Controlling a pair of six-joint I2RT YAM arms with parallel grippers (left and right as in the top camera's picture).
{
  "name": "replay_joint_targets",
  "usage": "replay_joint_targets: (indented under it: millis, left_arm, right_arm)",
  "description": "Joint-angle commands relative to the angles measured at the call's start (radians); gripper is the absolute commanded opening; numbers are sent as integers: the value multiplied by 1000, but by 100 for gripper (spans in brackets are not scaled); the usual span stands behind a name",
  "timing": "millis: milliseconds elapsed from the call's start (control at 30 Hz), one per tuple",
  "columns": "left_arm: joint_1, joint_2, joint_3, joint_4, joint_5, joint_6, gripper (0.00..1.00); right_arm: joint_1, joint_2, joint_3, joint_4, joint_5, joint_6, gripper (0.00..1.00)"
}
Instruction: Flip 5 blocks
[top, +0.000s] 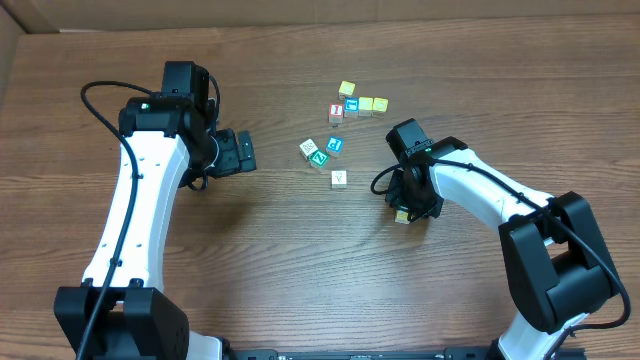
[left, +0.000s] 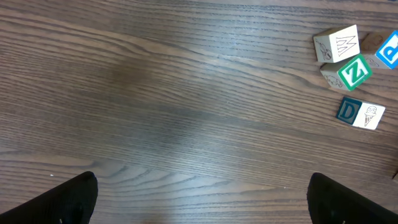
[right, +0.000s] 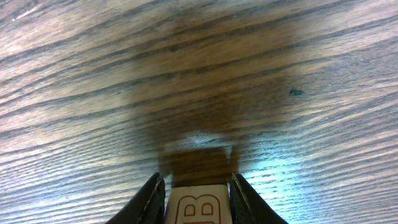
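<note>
Right tool (right: 198, 185) grips a cream block (right: 198, 208) low over the counter (right: 93, 74), set apart, probably so it can turn without knocking its neighbours. Farther on, nine other blocks (top: 319, 157) lie loose mid-counter. Left tool (top: 243, 152) hangs wide beside them, empty, seemingly waiting.

Cream block (right: 198, 205) marked B at 6 o'clock, pinched between two fingers (right: 151, 200), dark shadow on worktop (right: 93, 74) toward 12 o'clock

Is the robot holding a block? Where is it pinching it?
Yes. The right gripper pinches a small lettered block by two opposite sides between its fingers. The left gripper holds nothing.
</note>
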Motion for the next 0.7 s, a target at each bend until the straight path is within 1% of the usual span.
replay_joint_targets:
  millis: [0,100,200,267,400,500,600,667]
  left_arm:
    - [4,9,22,2,-7,-14,100]
    - [4,9,22,2,-6,-13,100]
    - [4,9,22,2,-6,-14,100]
    - [4,9,22,2,-6,-14,100]
    - [4,9,22,2,-6,-14,100]
    - [4,9,22,2,-6,-14,100]
    - [4,9,22,2,-6,-13,100]
    - [4,9,22,2,-6,-13,100]
  right_arm:
    - [-2,0,-7,-4,21,-3,31]
    - [-1,0,-16,12,0,-3,31]
    - [2,0,-20,37,-22,-3,20]
    - [10,0,-20,41,-22,-3,18]
    - [44,0,-19,59,-21,-17,19]
    - [71,0,-19,80,-21,-58,24]
    - [86,0,-19,84,-13,-56,25]
    - [87,0,-19,86,-11,-56,29]
